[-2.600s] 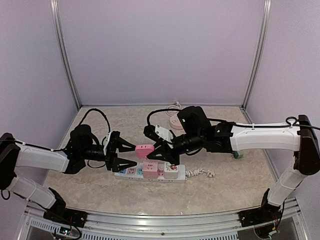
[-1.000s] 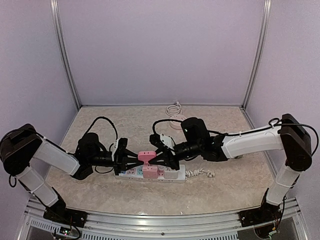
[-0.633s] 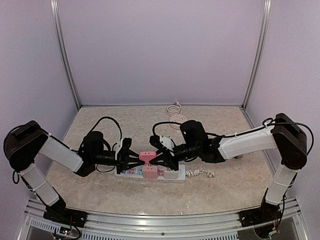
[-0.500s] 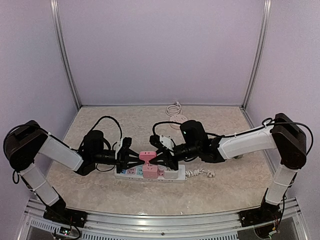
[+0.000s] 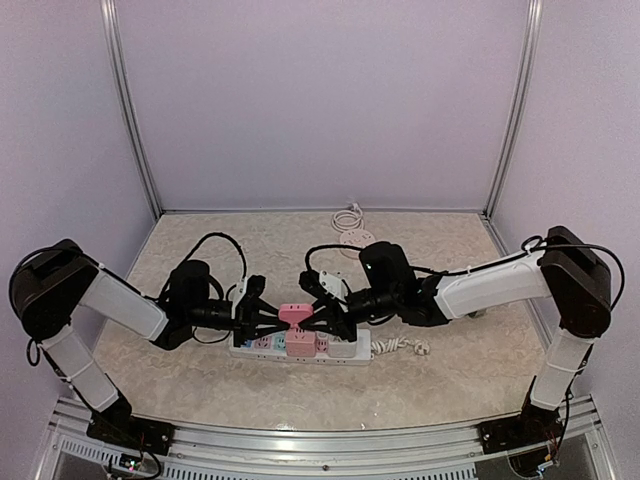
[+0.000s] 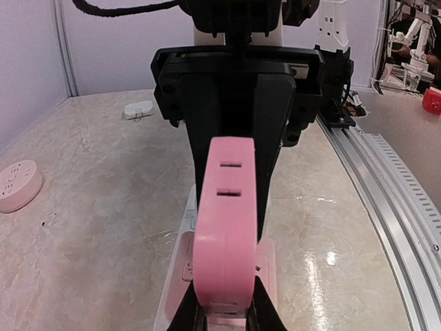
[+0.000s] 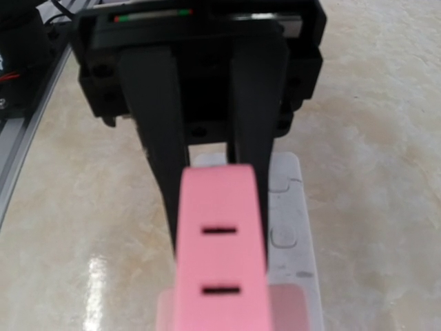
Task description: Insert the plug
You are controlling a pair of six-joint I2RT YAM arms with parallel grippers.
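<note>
Arms are reaching low & inward, facing each other; left gripper (image 5: 268, 317) and right gripper (image 5: 316, 319) are each pinching pink plug (image 5: 292, 313) btwn jaws, w/ power strip (image 5: 348, 348) just beneath.

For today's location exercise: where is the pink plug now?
Top view, table centre: pink plug gripped between left gripper and right gripper, over the white power strip.

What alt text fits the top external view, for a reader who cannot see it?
Two robot arms meet in the middle: the left gripper and right gripper both clamp one pink plug, over a white power strip.
</note>
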